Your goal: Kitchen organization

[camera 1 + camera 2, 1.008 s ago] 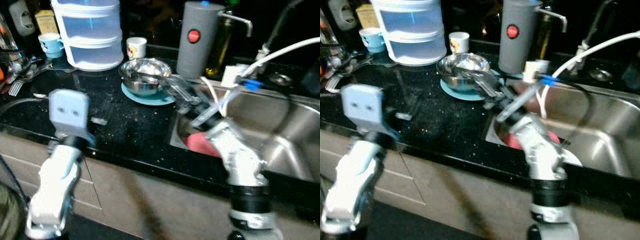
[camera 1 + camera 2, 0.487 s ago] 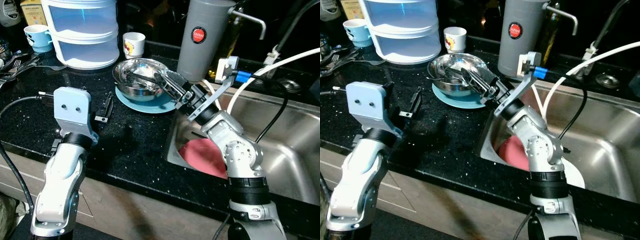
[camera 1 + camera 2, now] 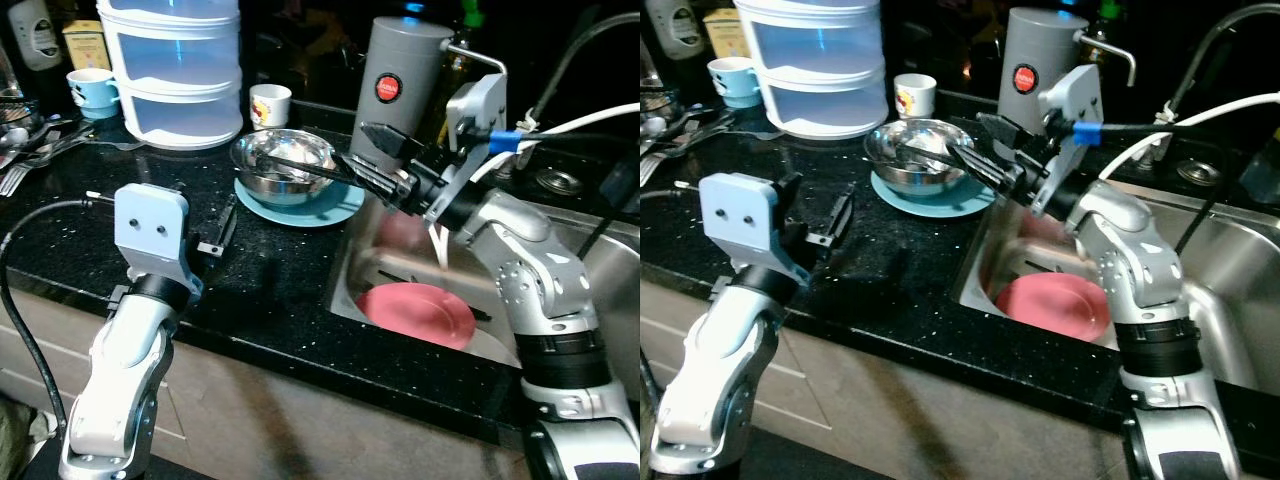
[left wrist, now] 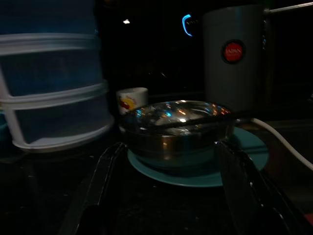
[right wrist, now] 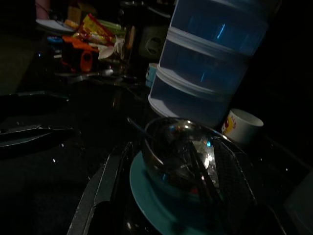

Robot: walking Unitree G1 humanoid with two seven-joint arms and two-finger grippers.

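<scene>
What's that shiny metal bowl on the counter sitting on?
The round steel bowl sits on a flat teal plate on the black speckled counter. The plate's rim shows at the front and sides; its middle is covered by the bowl, so anything there is hidden.

The two head views are looking forward and down from above the black speckled desk (image 3: 270, 270), taking in both silver arms, the steel sink (image 3: 600, 300) at the right of the frame and the shiny steel bowl (image 3: 283, 160) on its teal round plate (image 3: 330, 205) at upper centre.

The left wrist view is sitting low, near desk level, facing that bowl (image 4: 176, 125) close and head-on, with the tall grey canister (image 4: 234, 54) at upper right.

The right wrist view is looking down over the same bowl (image 5: 183, 147) from the opposite side, toward the stacked translucent blue container (image 5: 210, 63).
</scene>
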